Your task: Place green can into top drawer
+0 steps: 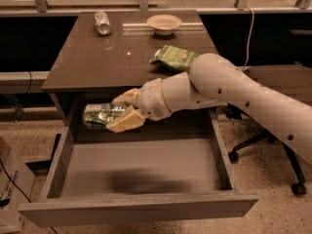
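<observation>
Now the cream gripper (113,115) clamps the small dark green can (96,115) over the wide grey drawer (56,165). Next I must lower it, then release.

The gripper (120,112) holds the can (99,115) over the far left of the open top drawer (141,208), under the near edge of the desk (97,57); on the desk a second can (102,22) lies far left, a bowl (164,23) far centre, a bag (175,58) near right.
</observation>
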